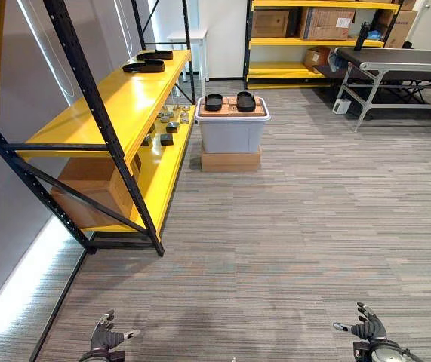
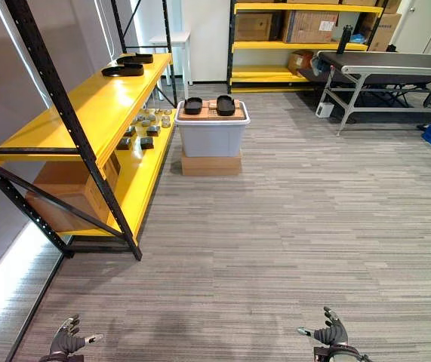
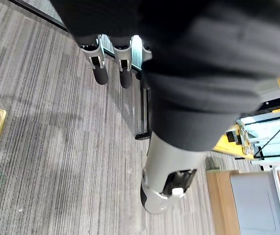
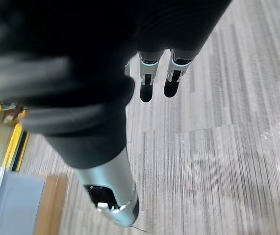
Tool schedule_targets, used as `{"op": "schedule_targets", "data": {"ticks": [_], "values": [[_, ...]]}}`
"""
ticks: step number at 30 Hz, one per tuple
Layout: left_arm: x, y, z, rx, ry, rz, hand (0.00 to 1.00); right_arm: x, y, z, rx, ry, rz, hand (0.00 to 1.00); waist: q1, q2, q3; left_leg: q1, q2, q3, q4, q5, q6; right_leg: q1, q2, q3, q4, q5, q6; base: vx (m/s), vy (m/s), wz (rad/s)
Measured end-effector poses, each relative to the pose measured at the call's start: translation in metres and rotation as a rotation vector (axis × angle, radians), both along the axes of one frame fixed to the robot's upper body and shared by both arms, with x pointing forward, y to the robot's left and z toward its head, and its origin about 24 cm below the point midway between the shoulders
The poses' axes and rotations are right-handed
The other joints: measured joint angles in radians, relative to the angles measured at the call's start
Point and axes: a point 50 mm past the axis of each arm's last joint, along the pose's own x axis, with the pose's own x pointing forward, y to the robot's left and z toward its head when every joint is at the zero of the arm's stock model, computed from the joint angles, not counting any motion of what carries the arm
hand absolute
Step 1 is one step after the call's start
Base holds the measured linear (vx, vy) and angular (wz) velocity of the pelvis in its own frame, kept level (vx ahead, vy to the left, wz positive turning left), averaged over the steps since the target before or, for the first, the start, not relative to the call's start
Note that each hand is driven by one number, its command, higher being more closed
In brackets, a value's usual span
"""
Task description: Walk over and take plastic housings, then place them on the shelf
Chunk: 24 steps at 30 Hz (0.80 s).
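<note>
In the left eye view a grey tote (image 1: 232, 130) stands on a flat cardboard box (image 1: 230, 161), far across the carpet. On the tote's lid lie a black plastic housing (image 1: 213, 102) and a second housing (image 1: 246, 101), side by side and just apart. Left of the tote runs a yellow shelf rack (image 1: 124, 98). A pair of shelved housings (image 1: 143, 67) lies on its upper board beyond the tote, and small parts (image 1: 167, 124), too small to identify, lie on its lower board beside the tote. The left hand (image 1: 106, 338) and right hand (image 1: 367, 327) are well short of the tote and cut off at the frame edge. Both are empty, with fingers spread.

The right eye view shows the same layout, with a conveyor table (image 2: 385, 64) to the right of and beyond the tote.

In the left wrist view the dark cover hides most of the hand. The straight fingers (image 3: 100, 73) and thumb (image 3: 162, 193) hold nothing, and a cut-off corner of the tote shows past them.

In the right wrist view the fingers (image 4: 146, 89) hang straight and apart from the thumb (image 4: 111, 198), over bare carpet. The tote's edge is blurred.
</note>
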Motion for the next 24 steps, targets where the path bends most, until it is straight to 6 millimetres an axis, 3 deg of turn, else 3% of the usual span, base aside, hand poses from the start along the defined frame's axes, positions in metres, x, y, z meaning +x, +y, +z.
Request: {"op": "schedule_targets", "data": {"ticks": [7, 17, 22, 24], "values": [[-0.009, -0.018, -0.010, -0.071, 0.024, -0.020, 0.00, -0.010, 0.012, -0.012, 0.089, -0.006, -0.098, 0.00, -0.009, -0.005, 0.003, 0.001, 0.000, -0.010, -0.017, 0.014, 0.002, -0.001, 0.001, -0.018, 0.000, 0.000, 0.000, -0.03, -0.028, 0.05], [-0.009, -0.018, -0.011, -0.127, -0.002, 0.040, 0.00, -0.016, 0.021, -0.023, 0.166, 0.019, -0.166, 0.00, -0.010, -0.012, 0.006, -0.022, -0.003, -0.008, -0.054, 0.035, 0.007, -0.039, 0.002, -0.020, 0.000, 0.000, 0.000, -0.02, -0.021, 0.00], [-0.008, -0.021, -0.012, -0.157, -0.012, 0.066, 0.00, 0.001, 0.035, -0.023, 0.208, -0.016, -0.165, 0.00, -0.009, -0.017, 0.014, -0.063, -0.004, 0.016, -0.054, 0.034, 0.008, -0.092, 0.002, 0.003, 0.002, 0.004, -0.005, 0.00, -0.022, -0.14], [-0.001, -0.029, -0.012, -0.173, -0.018, 0.030, 0.00, 0.009, 0.037, -0.022, 0.214, -0.029, -0.161, 0.00, -0.009, -0.014, 0.039, -0.060, 0.003, 0.019, -0.037, 0.018, 0.005, -0.146, -0.013, 0.003, 0.145, -0.064, 0.024, 0.03, 0.003, -0.04]]}}
